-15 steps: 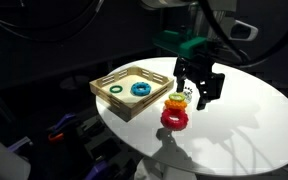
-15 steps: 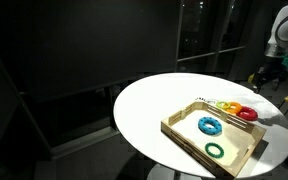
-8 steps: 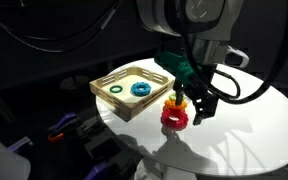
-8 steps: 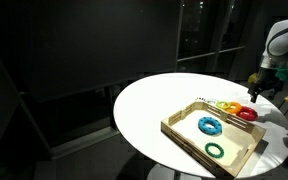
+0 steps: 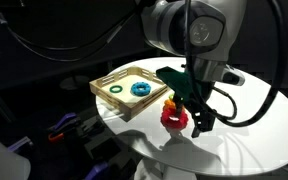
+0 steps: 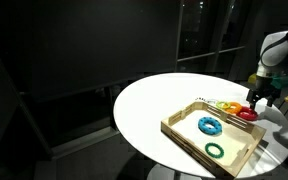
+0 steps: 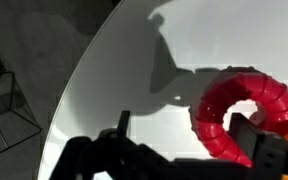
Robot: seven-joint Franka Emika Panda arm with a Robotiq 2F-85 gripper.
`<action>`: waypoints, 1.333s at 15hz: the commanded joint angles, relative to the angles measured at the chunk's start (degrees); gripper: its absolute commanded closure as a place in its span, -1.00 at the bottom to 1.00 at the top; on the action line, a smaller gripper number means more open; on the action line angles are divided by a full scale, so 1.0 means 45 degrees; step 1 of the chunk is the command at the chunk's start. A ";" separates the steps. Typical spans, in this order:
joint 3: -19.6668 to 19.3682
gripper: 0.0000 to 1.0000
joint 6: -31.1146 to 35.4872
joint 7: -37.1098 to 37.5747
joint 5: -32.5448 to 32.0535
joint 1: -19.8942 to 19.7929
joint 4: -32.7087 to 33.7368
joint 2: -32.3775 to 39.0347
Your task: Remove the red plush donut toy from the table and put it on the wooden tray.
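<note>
The red plush donut toy [image 5: 173, 119] lies on the table [image 5: 249, 130], outside the wooden tray [image 5: 112, 100] and near the rim of the round tabletop that faces the camera in this exterior view. The gripper [image 5: 193, 113] hangs low right at the toy, its jaws spread apart rather than closed on anything. In the wrist view the red ring [image 7: 234, 105] fills the lower right of the picture. One dark finger [image 7: 247, 130] sits against the inside of its curve, and the other finger [image 7: 123, 122] stands well off over bare white tabletop. Whether either finger actually touches the plush cannot be told. An orange ring [image 5: 172, 101] rests just beside the red toy, between it and a yellow-green ring. The tray sits close to the tabletop's edge and holds a blue ring [image 5: 141, 88] and a green ring [image 5: 116, 89], apart from each other. From the opposite side, an exterior view shows the red toy [image 6: 247, 114] beyond the tray's far side [image 6: 196, 105], towards the table's edge, with the gripper [image 6: 256, 98] directly above it.
</note>
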 commanded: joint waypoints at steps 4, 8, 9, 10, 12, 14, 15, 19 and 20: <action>0.0127 -1.00 0.0335 0.0058 0.0181 -0.0042 0.0365 0.0444; 0.0151 -1.00 0.0579 0.0173 0.0082 0.0084 0.0277 0.0411; 0.0149 -1.00 0.0622 0.0200 0.0066 0.0112 0.0275 0.0411; 0.0149 -1.00 0.0649 0.0209 0.0055 0.0135 0.0272 0.0414; 0.0151 -1.00 0.0702 0.0246 0.0024 0.0184 0.0260 0.0433; 0.0151 -1.00 0.0717 0.0285 0.0001 0.0227 0.0279 0.0484; 0.0151 -1.00 0.0712 0.0297 0.0000 0.0245 0.0293 0.0516; 0.0153 -1.00 0.0722 0.0334 -0.0013 0.0326 0.0324 0.0649; 0.0151 -1.00 0.0723 0.0339 -0.0013 0.0338 0.0330 0.0682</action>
